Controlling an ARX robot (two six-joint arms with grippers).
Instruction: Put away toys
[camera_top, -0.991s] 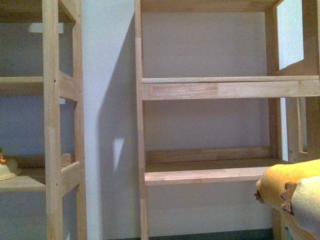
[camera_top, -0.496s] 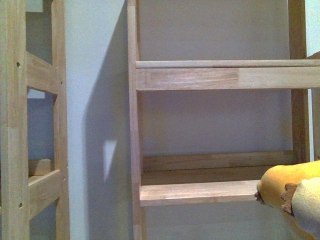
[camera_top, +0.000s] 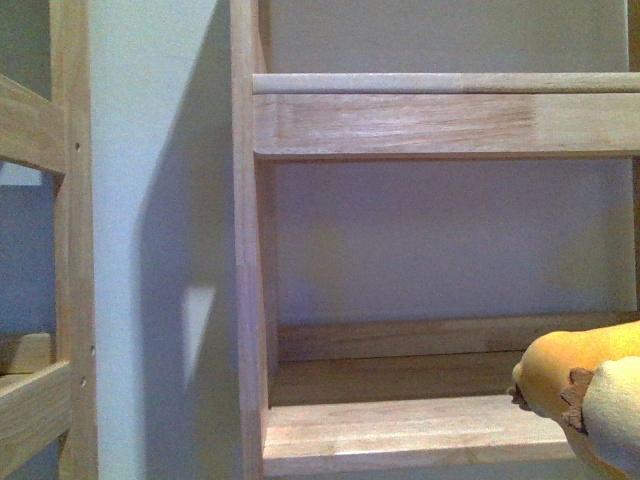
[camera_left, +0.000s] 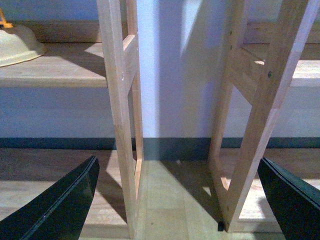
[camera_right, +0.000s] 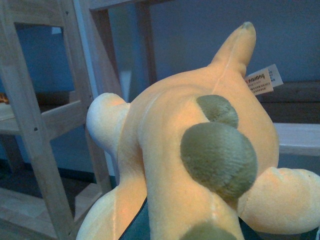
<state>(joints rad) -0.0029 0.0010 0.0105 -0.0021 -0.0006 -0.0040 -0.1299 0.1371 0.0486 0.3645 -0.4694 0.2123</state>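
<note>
Pale wall shows behind a light wooden shelf unit (camera_top: 245, 250) with a lower shelf board (camera_top: 400, 430) facing the robot. At the front view's lower right edge hangs the soft orange-yellow plush animal (camera_top: 585, 395), apparently short of that board and not resting on it. The right gripper (camera_right: 135, 226) is almost hidden beneath the toy. Since the plush rides in mid-air before the wrist camera, I judge the gripper clenched on it. The left gripper (camera_left: 177, 165) gapes wide, holding nothing. To shelve the plush well, clear the board's front lip, carry it leftward and deep toward the back rail, then let go, lest the soft bulk roll off.
</note>
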